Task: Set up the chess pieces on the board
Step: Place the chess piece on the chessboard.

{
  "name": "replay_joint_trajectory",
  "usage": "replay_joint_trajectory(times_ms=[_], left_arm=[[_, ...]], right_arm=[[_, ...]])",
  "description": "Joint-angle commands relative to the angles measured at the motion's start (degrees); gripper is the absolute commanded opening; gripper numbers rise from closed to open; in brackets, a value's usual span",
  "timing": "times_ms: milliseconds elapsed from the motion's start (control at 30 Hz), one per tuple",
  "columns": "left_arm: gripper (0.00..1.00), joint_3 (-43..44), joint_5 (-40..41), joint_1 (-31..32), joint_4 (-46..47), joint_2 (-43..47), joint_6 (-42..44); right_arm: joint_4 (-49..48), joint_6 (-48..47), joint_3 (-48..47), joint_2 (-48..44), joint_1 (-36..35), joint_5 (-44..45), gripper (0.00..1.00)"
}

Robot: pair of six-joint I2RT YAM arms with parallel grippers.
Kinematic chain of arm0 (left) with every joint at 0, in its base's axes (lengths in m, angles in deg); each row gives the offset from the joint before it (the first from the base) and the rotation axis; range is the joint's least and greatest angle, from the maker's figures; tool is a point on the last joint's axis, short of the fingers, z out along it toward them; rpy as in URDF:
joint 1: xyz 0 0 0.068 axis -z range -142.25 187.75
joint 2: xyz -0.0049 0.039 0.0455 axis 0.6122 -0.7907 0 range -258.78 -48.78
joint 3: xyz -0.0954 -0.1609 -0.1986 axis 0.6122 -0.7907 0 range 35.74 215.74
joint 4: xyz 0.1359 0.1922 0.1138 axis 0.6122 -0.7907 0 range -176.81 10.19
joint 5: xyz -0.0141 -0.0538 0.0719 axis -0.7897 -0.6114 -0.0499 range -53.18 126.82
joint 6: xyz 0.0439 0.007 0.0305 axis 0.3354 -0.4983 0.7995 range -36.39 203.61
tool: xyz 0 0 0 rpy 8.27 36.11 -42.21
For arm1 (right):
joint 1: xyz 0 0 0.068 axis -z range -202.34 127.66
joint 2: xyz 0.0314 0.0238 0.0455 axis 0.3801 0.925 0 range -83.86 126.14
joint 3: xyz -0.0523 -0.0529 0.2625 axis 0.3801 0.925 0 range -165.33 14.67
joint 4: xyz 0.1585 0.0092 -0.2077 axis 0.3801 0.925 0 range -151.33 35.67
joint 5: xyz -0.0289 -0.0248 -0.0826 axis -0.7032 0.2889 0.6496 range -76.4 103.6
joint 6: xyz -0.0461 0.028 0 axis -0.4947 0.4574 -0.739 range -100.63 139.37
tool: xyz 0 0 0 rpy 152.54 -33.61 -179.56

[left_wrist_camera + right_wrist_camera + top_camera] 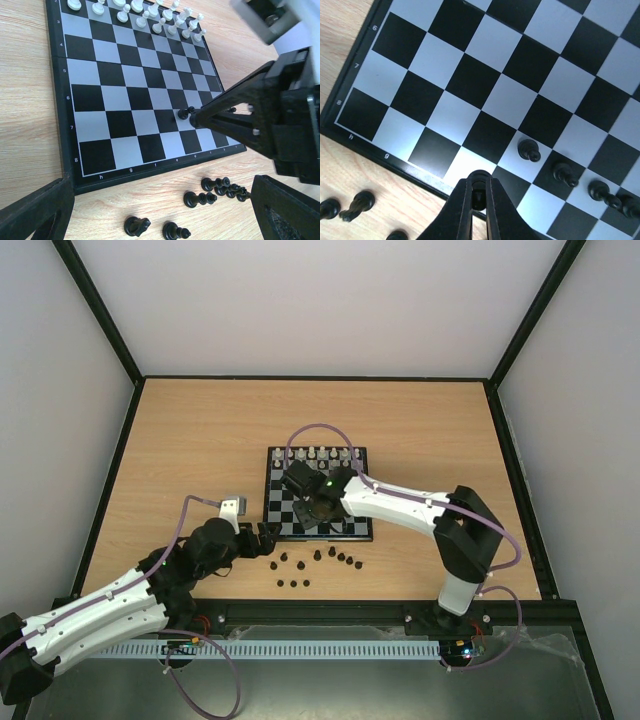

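Observation:
The board lies mid-table with black and pale checks. My right gripper hangs low over the board's near edge, shut on one dark chess piece. The left wrist view shows that gripper with the piece at its tip. Four dark pieces stand in the second row from the near edge. Several dark pieces lie on the wood in front of the board. My left gripper is open just above them, nothing between its fingers.
White pieces fill the board's far rows. Loose dark pieces are scattered between the board and the arm bases. A black frame borders the wooden table.

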State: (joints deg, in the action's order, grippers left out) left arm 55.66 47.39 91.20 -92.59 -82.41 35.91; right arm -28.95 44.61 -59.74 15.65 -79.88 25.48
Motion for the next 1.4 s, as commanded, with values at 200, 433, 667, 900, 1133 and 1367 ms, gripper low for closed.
replay_joint_trajectory(times_ms=[200, 433, 667, 900, 1133, 1367], left_arm=[[1.00, 0.8, 0.8, 0.3, -0.3, -0.3, 0.5], [1.00, 0.7, 0.8, 0.3, -0.2, -0.3, 0.4], [0.99, 0.7, 0.8, 0.3, -0.1, -0.6, 0.4], [0.99, 0.6, 0.9, 0.3, -0.1, -0.5, 0.4], [1.00, 0.5, 0.9, 0.3, -0.1, -0.5, 0.5], [0.99, 0.4, 1.0, 0.3, -0.1, -0.6, 0.5]], right_arm=[[-1.5, -2.1, -2.3, 5.9, 1.4, -1.8, 0.02], [-2.1, -2.1, -2.8, 7.5, 2.4, -1.3, 0.02], [-2.8, -2.1, -2.5, 8.4, 3.4, -1.7, 0.01], [-3.3, -2.2, -2.2, 9.4, 3.7, -1.9, 0.01], [-3.4, -2.3, -2.1, 9.9, 4.0, -2.0, 0.02], [-3.3, -2.2, -2.0, 9.8, 4.0, -2.5, 0.04]])
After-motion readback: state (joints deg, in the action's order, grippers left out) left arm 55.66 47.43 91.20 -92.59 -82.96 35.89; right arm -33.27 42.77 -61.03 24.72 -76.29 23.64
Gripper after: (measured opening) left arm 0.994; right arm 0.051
